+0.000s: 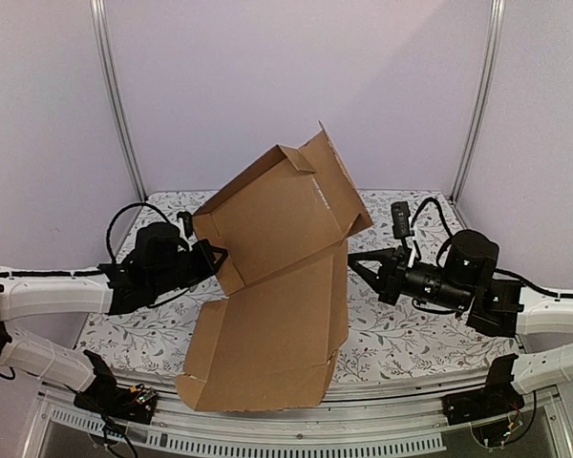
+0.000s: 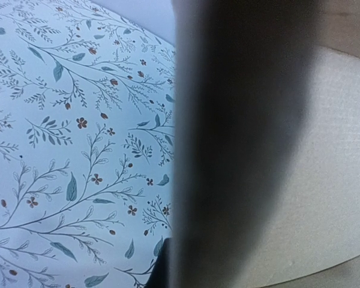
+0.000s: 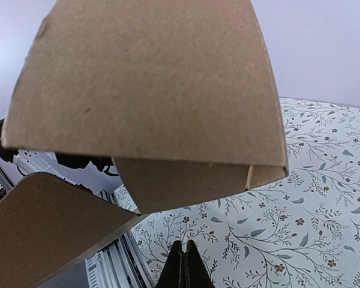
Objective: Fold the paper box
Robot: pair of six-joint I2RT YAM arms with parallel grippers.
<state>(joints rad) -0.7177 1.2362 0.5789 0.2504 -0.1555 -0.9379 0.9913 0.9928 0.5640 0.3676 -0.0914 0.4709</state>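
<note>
We see a white tablecloth [image 2: 78, 150] printed with leafy sprigs and small brown flowers filling the left half. A dark, blurred band [image 2: 240, 144] runs top to bottom through the middle, too close to identify. To its right lies the paper box [image 2: 336, 180], pale and finely textured, with a curved lower edge. A strip of pale wall [image 2: 150, 12] shows at top.

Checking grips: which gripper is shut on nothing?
The right gripper: its wrist view shows its fingertips pressed together, empty, below the paper box. The left gripper sits at the box's left edge, and blur hides how its jaws stand.
</note>
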